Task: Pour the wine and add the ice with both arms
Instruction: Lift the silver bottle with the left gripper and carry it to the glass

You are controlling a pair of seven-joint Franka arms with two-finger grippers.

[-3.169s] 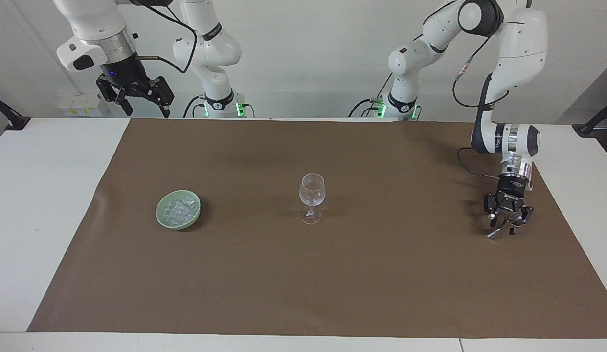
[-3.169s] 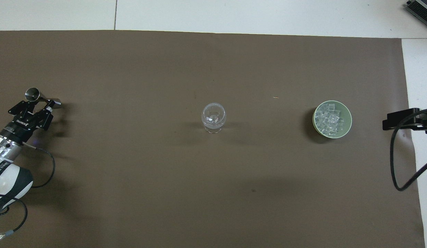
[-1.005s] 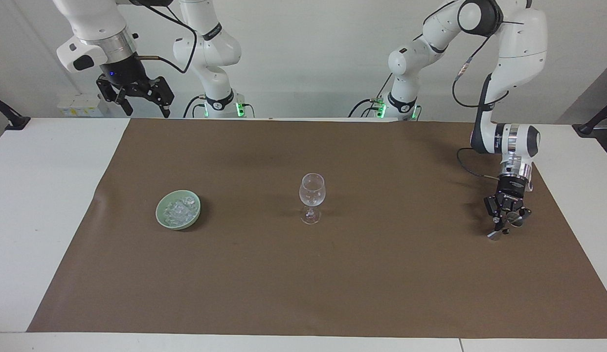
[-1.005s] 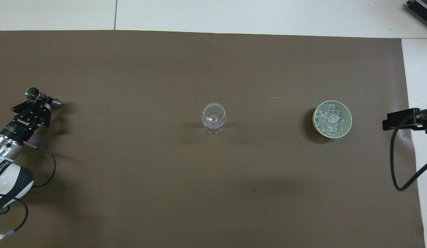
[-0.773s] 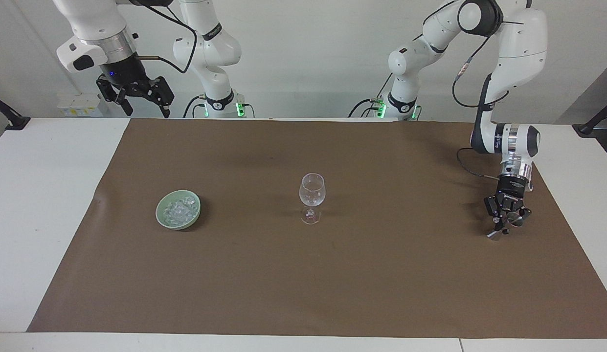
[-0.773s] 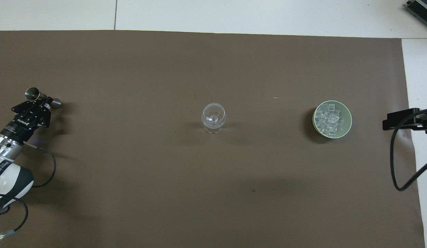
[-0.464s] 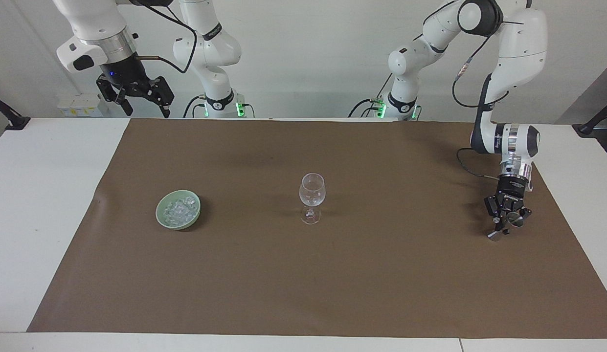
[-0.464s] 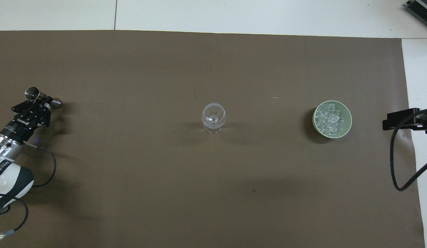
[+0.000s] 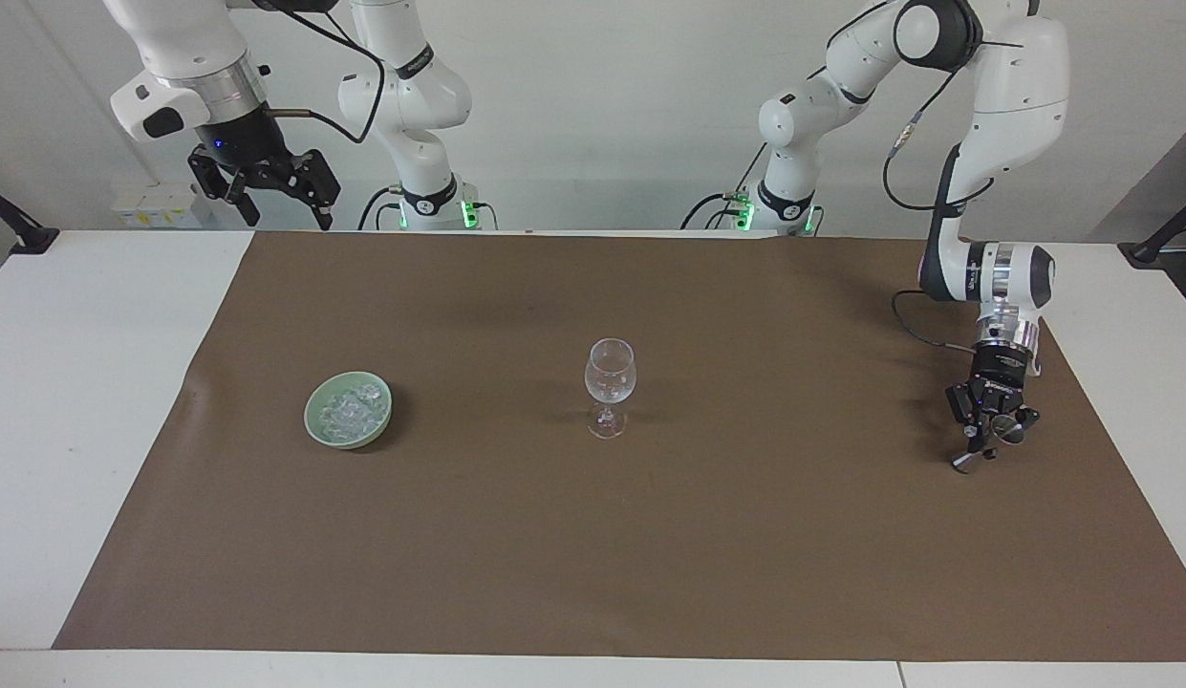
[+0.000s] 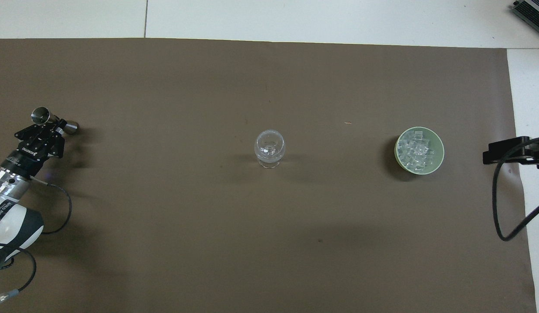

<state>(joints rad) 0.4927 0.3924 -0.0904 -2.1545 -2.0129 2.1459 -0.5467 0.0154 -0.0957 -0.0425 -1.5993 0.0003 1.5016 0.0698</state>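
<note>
table [image 9: 96, 401]: brown mat covers it, likely against spills | left gripper [image 9: 986, 441]: low over mat at left arm's end, jaws closed on steel measuring cup [image 10: 47, 119], ready to pour | right gripper [image 9: 268, 196]: waits high, jaws open | glass [image 9: 610, 387]: mid-mat, reachable by both | ice [image 9: 352, 411]: in green bowl [image 9: 317, 432], right arm's end | writing: unreadable

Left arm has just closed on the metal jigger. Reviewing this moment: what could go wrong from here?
1. The left pincer is shut on the narrow waist of the jigger, which stands roughly upright; it may slip or twist when lifted.
2. The wine glass stands tall on a thin stem in mid-mat; a low pass could topple it.
3. The right pincer waits open above the table edge, away from the ice in the green bowl.
</note>
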